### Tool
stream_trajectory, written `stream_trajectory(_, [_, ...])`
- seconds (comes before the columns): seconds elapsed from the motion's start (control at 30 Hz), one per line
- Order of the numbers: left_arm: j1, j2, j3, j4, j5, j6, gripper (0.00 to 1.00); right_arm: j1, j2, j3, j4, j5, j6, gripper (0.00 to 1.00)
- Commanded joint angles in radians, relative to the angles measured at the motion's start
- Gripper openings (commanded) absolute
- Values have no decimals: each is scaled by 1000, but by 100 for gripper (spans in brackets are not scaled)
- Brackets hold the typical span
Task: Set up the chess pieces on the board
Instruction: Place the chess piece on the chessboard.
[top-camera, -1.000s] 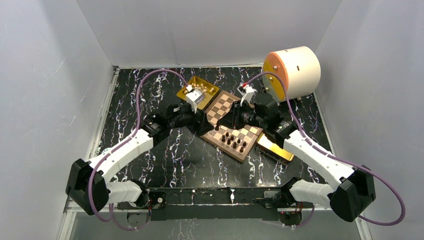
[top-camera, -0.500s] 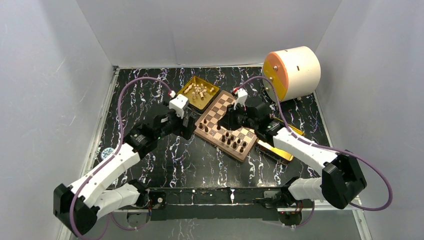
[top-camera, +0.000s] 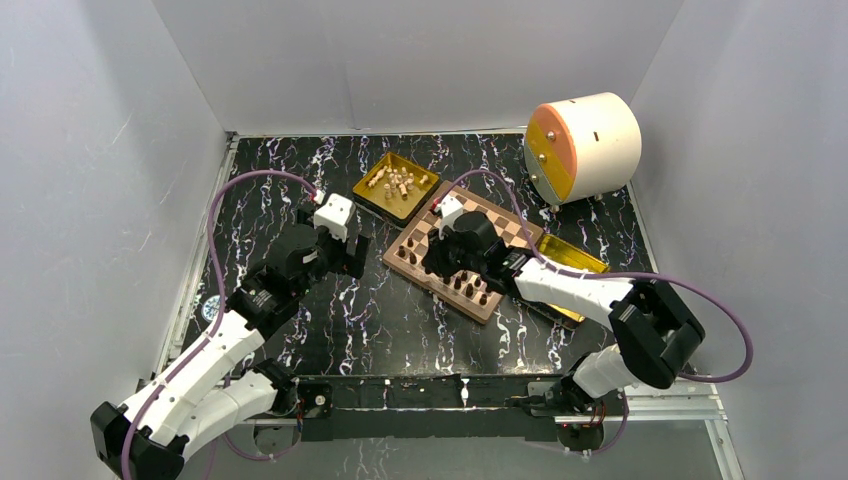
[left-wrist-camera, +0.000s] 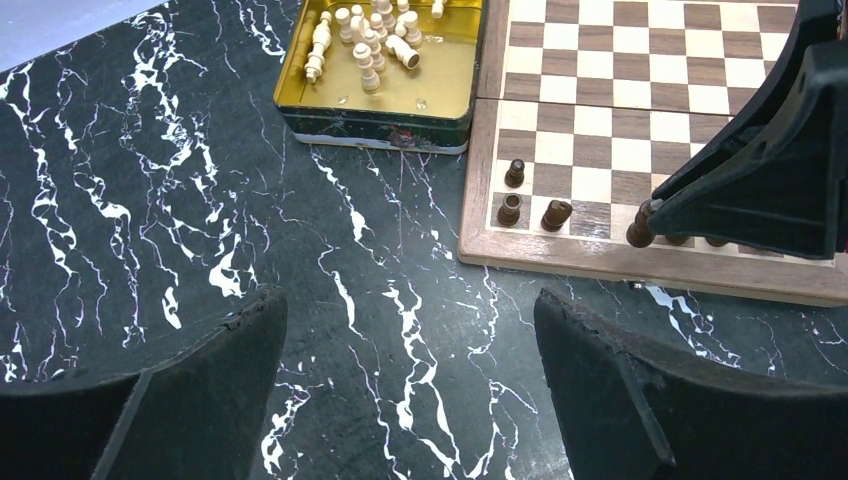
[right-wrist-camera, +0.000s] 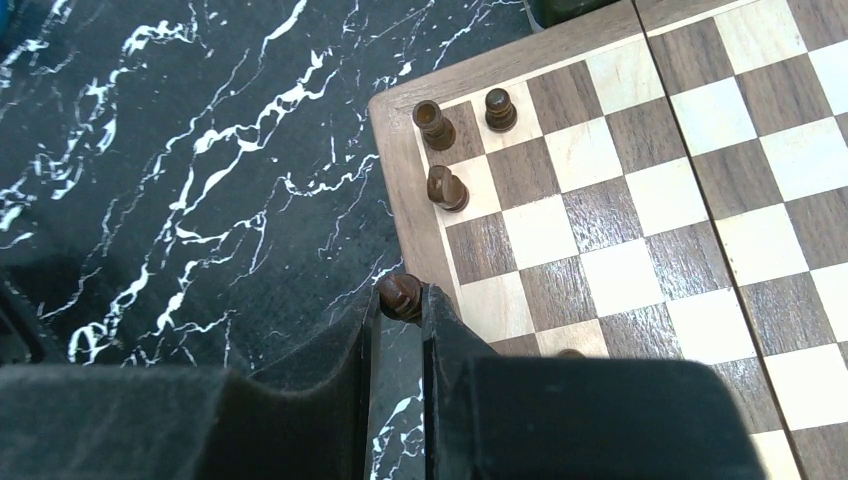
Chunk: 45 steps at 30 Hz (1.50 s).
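The right hand is pinched almost closed on a dark piece, its 2 fingers pressing the piece's head from either side. That piece sits at the border of the board, on the side facing the left arm; whether its base touches the wood cannot be told. Just beyond it, in the board's corner, stand 3 dark pieces: 2 in the row along that border and 1 a square further in. In the top view, other dark pieces stand on the part of the board nearest the arm bases. The left hand hangs wide open with nothing in it above the black marbled bench, just off the same corner of the board. A gold tray lies right up against the board's edge and holds the cream pieces, most upright, a few on their sides. A second gold tray lies along the board's opposite side, and a cream and orange drum sits at the back right.
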<state>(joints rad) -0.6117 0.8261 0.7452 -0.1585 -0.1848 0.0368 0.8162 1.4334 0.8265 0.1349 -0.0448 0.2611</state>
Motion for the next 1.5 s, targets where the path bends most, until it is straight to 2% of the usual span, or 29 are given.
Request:
stream_trajectory(0.0, [0, -22, -4, 20, -33, 9, 91, 29, 15, 23, 86, 120, -45, 7])
stream_trajectory(0.3, [0, -25, -5, 19, -33, 6, 91, 40, 27, -1, 101, 195, -62, 8])
stream_trajectory(1.47, [0, -16, -3, 20, -42, 11, 91, 56, 75, -24, 88, 199, -27, 12])
